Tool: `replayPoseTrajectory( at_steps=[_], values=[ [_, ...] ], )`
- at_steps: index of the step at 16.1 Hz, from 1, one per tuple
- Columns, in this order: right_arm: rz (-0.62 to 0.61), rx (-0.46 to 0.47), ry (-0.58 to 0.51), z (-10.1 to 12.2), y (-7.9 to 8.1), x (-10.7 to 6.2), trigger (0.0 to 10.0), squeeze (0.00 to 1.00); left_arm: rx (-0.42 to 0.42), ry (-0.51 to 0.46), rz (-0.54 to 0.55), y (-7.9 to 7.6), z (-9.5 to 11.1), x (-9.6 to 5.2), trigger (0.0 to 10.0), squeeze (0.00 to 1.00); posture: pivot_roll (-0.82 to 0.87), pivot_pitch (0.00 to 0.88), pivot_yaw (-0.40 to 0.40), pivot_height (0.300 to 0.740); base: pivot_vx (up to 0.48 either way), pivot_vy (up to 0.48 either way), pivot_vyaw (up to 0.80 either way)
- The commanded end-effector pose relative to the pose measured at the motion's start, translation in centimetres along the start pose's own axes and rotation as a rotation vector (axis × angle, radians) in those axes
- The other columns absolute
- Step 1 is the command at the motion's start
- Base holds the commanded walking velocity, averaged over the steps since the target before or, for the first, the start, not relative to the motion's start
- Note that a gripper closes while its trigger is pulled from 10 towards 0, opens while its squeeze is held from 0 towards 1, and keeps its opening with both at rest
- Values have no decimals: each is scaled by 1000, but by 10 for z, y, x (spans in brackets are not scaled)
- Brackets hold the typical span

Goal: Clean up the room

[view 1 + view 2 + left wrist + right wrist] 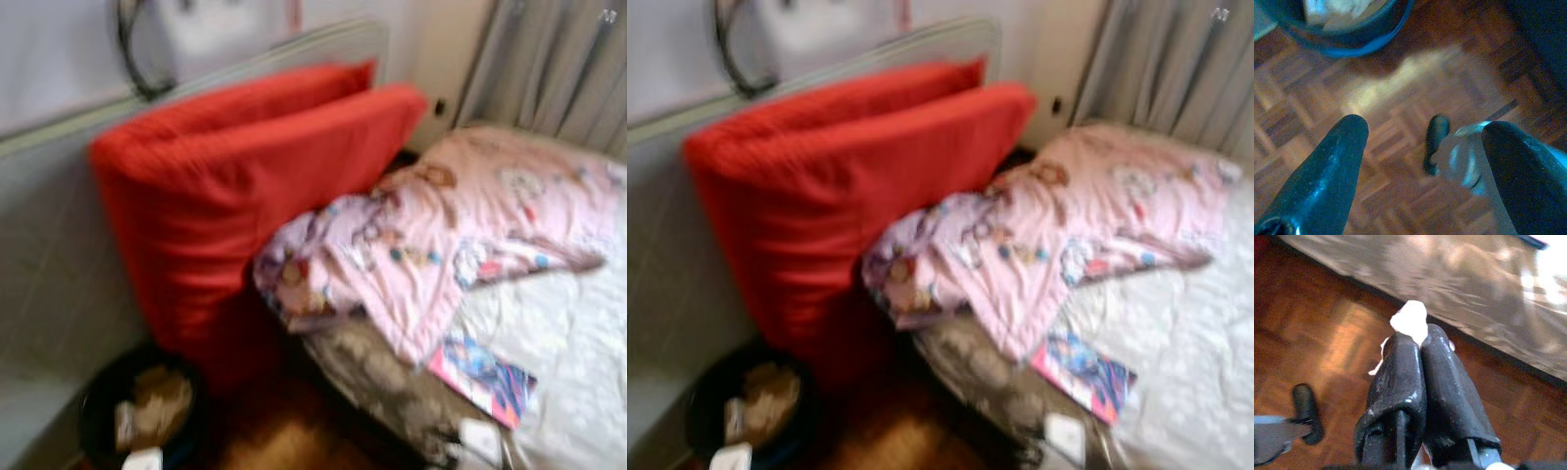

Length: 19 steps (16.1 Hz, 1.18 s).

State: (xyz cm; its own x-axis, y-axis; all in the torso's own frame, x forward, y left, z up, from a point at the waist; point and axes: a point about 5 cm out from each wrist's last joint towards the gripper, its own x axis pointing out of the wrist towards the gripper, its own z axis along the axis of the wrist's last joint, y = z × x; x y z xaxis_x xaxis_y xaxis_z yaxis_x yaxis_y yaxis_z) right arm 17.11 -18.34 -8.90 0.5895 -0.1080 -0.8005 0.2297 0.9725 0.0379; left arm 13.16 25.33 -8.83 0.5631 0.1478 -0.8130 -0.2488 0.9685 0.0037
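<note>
Parquet floor (1312, 318) runs beside the bed (1459, 289) — above it the right gripper (1418, 340) is clamped on a white scrap of tissue (1409, 320), poking past its tips. The left gripper (1422, 132) hangs spread apart, near the dark bin (1347, 34) beside the bed.

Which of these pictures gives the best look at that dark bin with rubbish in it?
The left eye view: the bin sits whole on the floor by the red cushion, crumpled rubbish inside. The right eye view shows it too, nearer the corner. The left wrist view catches just its blue-edged rim beyond the open left gripper.
</note>
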Motion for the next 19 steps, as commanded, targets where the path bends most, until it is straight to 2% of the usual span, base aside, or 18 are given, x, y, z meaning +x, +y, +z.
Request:
replayPoseTrajectory(
  at_steps=[1, 5, 10, 14, 19],
  values=[
    [-5, -10, -12, 2, -3, 0, 10000, 0, 8, 21, 6, 1, -3, 0, 10000, 0, 60, 7, -3, 740, 0, 289, 0],
    [9, 4, -26, 4, 0, 0, 10000, 0, 6, 22, 5, 1, -3, 0, 10000, 0, 62, 9, -3, 740, 0, 291, 800],
    [23, 12, -24, 5, 4, 1, 10000, 0, 2, 22, 7, 1, -3, -1, 10000, 0, 65, 11, -5, 740, 0, 292, 0],
    [22, -4, -11, 2, 1, 0, 10000, 0, 1, 21, 7, 1, -3, 0, 10000, 0, 65, 11, -5, 740, 0, 291, 0],
    [28, 3, -12, 1, 1, 0, 10000, 0, 1, 21, 8, 1, -3, 0, 10000, 0, 67, 10, -3, 740, 0, 292, 641]
  ],
)
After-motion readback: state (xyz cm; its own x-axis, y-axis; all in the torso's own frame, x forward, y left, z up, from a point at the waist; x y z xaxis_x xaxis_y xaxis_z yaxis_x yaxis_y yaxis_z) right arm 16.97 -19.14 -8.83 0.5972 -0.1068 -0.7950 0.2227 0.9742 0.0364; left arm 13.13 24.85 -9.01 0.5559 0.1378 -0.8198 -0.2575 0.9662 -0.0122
